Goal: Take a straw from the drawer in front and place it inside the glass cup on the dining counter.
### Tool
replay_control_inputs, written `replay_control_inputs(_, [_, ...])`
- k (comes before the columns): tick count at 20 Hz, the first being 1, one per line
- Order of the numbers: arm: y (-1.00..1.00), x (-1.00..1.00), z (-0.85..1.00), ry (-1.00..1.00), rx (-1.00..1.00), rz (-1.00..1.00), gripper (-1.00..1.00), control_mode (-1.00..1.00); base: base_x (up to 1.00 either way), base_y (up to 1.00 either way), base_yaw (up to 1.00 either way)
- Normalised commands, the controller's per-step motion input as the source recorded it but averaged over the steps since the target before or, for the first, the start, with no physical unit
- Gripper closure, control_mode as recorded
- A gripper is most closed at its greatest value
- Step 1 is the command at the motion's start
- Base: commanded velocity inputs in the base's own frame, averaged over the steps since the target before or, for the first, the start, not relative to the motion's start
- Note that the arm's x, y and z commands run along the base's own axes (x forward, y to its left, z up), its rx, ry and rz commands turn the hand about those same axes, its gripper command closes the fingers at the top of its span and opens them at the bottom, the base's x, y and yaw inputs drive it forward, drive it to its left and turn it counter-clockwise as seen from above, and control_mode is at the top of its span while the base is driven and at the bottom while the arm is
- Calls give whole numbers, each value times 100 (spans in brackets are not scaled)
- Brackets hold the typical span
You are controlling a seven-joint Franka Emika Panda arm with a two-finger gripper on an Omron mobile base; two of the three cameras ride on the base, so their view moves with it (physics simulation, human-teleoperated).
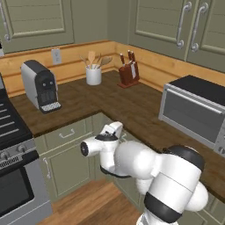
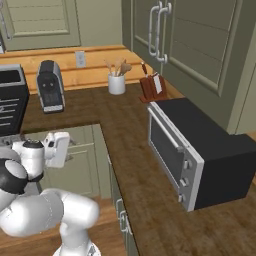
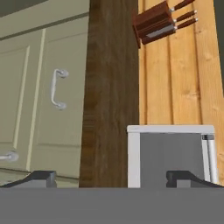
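A home kitchen is showing here: sage-green cabinets [image 1: 44,19] are lining an L-shaped wooden worktop [image 1: 110,103] carrying a coffee machine [image 1: 40,85], utensil crock [image 1: 93,74], knife block [image 1: 128,72] and toaster oven [image 1: 195,110], with a stove [image 1: 13,145] sitting at 9 o'clock.

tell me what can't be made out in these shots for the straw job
- Straw: the drawer is shut in the left base view, so its contents are hidden.
- Toaster oven: its right end is cut off by the left base view's edge.
- Utensil crock: the utensils are too small to identify in the right base view.
- Gripper: open in the hand view, with just the fingertips above the bottom edge.
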Motion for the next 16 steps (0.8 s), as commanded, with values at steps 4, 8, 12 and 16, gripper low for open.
replay_control_inputs(4, [-14, 39, -69, 0, -5, -5, -100, -100, 0, 0, 0])
replay_control_inputs(8, [-21, 24, -73, 0, -7, -7, -100, -100, 0, 0, 0])
replay_control_inputs(12, [-23, 16, -59, -2, -10, -12, -100, -100, 0, 0, 0])
replay_control_inputs(16, [-30, 20, -39, -8, -10, -15, -100, -100, 0, 0, 0])
